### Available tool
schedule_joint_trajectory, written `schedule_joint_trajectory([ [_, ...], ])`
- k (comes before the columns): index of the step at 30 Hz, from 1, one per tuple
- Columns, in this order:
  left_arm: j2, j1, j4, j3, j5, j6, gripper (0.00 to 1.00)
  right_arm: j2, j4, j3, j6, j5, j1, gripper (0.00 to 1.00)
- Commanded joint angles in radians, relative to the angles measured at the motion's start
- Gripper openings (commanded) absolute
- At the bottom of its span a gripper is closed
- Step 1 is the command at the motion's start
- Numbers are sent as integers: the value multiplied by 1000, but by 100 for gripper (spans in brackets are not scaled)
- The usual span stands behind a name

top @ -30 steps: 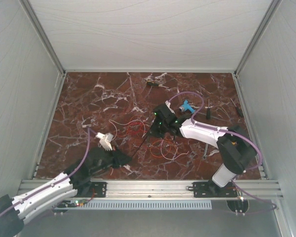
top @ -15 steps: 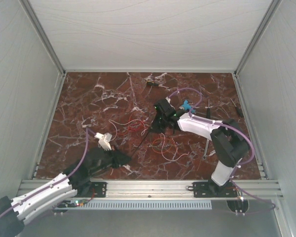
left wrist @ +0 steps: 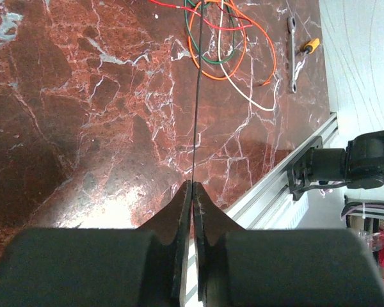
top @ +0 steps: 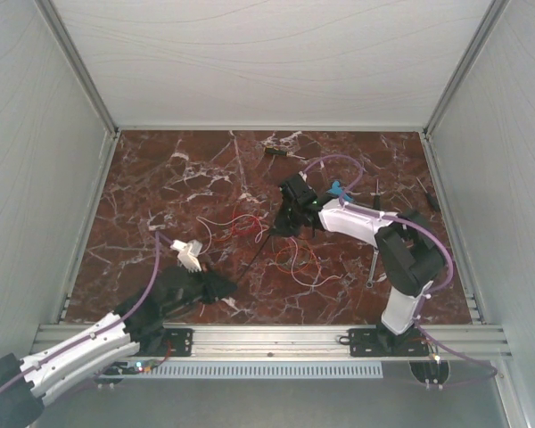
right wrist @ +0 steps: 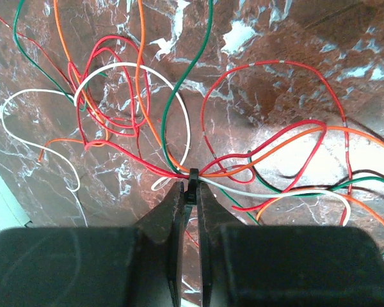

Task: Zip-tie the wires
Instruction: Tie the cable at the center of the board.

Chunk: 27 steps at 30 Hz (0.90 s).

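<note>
The wires [right wrist: 173, 167] were seen as a loose tangle of very thin red, orange, green & white strands, spread on the marble table [top: 143, 205] near its middle, just in front of the right gripper [right wrist: 192, 188]. The zip tie [left wrist: 197, 96] was seen as a thin, straight black strip, stretched btw. the two grippers. One end was clamped in the closed left gripper [left wrist: 193, 185]. The other end, at the spot where several strands met, was pinched by the right gripper, jaws closed on it. A silver tool [left wrist: 293, 45] was laid beside the wires. A blue object [top: 339, 190] & a small screwdriver [top: 275, 152] were seen farther back. In the top view, part of the tangle was hidden by the right arm.
</note>
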Motion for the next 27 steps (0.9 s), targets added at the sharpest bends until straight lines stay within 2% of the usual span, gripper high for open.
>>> schedule_joint_trajectory([
  [1,3,-19,-59,22,71,9,0,24,48,46,-47,133,-58,0],
  [4,11,-18,-30,19,69,17,0,22,65,39,-65,85,-56,0],
  [6,26,-18,-7,26,65,23,14,15,77,33,-85,39,-56,0],
  [7,36,-18,0,33,63,28,22,10,87,28,-93,11,-55,3],
  [9,63,-18,12,53,50,45,38,-1,96,24,-103,-40,-52,14],
  [12,125,-18,21,103,32,79,48,-29,81,27,-117,-80,-44,28],
  [15,181,-17,12,172,7,119,60,-81,60,27,-129,-75,-28,49],
  [20,237,-17,-30,279,-46,196,79,-196,15,29,-161,-33,-6,77],
  [21,242,-16,-43,301,-59,212,85,-225,8,28,-171,-21,-2,82],
  [22,246,-16,-54,322,-74,229,98,-262,1,29,-186,-9,4,87],
  [24,251,-15,-88,368,-103,270,100,-321,-5,30,-223,29,13,97],
  [27,264,-3,-149,453,-153,342,100,-425,10,26,-302,109,34,98],
])
